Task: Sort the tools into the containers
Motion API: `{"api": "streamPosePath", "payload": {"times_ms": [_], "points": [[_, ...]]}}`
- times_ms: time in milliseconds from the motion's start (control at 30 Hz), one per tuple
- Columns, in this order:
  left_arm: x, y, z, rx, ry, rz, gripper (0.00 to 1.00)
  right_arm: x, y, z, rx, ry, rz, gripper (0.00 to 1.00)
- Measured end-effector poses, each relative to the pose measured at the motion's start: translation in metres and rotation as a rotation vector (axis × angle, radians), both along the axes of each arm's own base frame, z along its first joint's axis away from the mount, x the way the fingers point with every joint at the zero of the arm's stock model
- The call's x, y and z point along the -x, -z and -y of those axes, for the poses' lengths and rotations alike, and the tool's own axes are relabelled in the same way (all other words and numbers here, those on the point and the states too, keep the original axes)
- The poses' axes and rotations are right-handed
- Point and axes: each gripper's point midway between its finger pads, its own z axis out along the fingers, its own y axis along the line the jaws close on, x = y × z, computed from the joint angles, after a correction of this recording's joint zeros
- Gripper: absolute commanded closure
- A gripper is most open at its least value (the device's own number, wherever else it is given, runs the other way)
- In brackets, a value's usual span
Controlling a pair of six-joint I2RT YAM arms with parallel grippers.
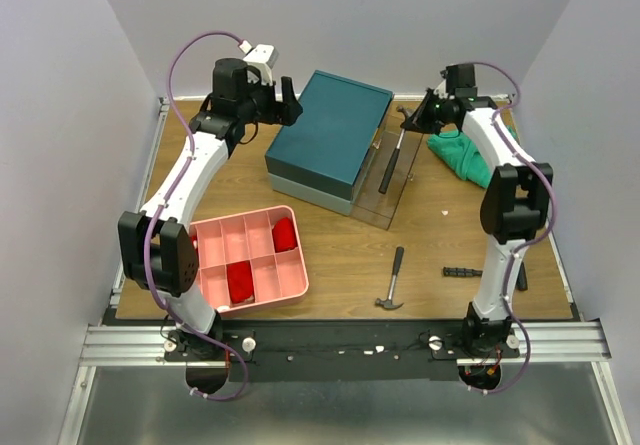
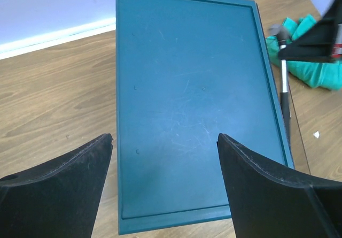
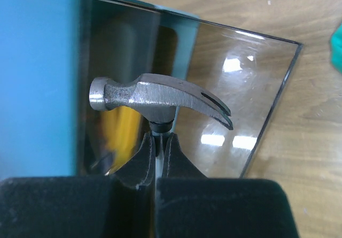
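The dark teal box [image 1: 330, 135] stands mid-table with a clear drawer [image 1: 388, 187] pulled out to its right. My right gripper [image 1: 418, 115] is shut on a steel-headed hammer [image 1: 392, 160], gripping the thin neck just under the head [image 3: 155, 96]; the black handle hangs down over the open drawer [image 3: 240, 99]. Something yellow [image 3: 120, 131] shows inside the drawer. My left gripper [image 2: 164, 139] is open above the box lid [image 2: 187, 88], holding nothing. A second hammer [image 1: 395, 280] and a black tool [image 1: 465, 272] lie on the table in front.
A pink divided tray [image 1: 262, 285] holding red items sits front left. A green cloth [image 1: 460, 157] lies beside the drawer under my right arm. White walls close in the table on three sides.
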Motion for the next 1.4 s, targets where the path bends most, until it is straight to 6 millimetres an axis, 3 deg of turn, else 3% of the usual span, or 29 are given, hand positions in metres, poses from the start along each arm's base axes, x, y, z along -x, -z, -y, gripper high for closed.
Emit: {"api": "streamPosePath", "payload": {"times_ms": [100, 167, 233, 333, 533, 633, 733, 800, 933, 1067, 1233, 1300, 1400], "points": [[0.002, 0.002, 0.005, -0.02, 0.015, 0.005, 0.09, -0.006, 0.033, -0.007, 0.004, -0.01, -0.062, 1.0], [0.003, 0.002, 0.006, -0.032, 0.018, 0.01, 0.09, -0.006, 0.043, -0.012, 0.006, -0.019, -0.084, 0.83], [0.003, 0.003, 0.008, -0.042, 0.021, 0.014, 0.09, -0.006, 0.046, -0.016, 0.008, -0.027, -0.088, 0.65], [0.003, 0.004, 0.007, -0.051, 0.022, 0.015, 0.09, -0.008, 0.04, -0.021, 0.008, -0.044, -0.068, 0.52], [0.003, -0.001, 0.009, -0.051, 0.023, 0.024, 0.09, 0.003, 0.034, -0.024, 0.006, -0.07, -0.067, 0.41], [0.001, -0.007, 0.012, -0.047, 0.025, 0.039, 0.09, 0.016, 0.022, -0.019, 0.029, -0.096, -0.051, 0.36], [0.001, -0.01, 0.013, -0.045, 0.026, 0.045, 0.09, 0.032, -0.005, -0.004, 0.087, -0.152, 0.028, 0.32], [0.001, -0.01, 0.013, -0.046, 0.026, 0.046, 0.09, 0.049, -0.035, 0.022, 0.193, -0.245, 0.139, 0.3], [0.0, -0.01, 0.012, -0.047, 0.024, 0.046, 0.09, 0.085, -0.063, 0.063, 0.385, -0.448, 0.312, 0.29], [0.0, -0.009, 0.012, -0.05, 0.023, 0.045, 0.09, 0.132, -0.041, 0.115, 0.58, -0.665, 0.313, 0.31], [0.0, -0.008, 0.012, -0.05, 0.023, 0.044, 0.09, 0.2, 0.037, 0.173, 0.686, -0.958, 0.135, 0.31], [0.0, -0.008, 0.012, -0.05, 0.023, 0.045, 0.09, 0.231, 0.067, 0.187, 0.724, -1.086, 0.075, 0.31], [0.0, -0.008, 0.012, -0.05, 0.023, 0.044, 0.09, 0.258, 0.088, 0.196, 0.757, -1.201, 0.031, 0.31]]}}
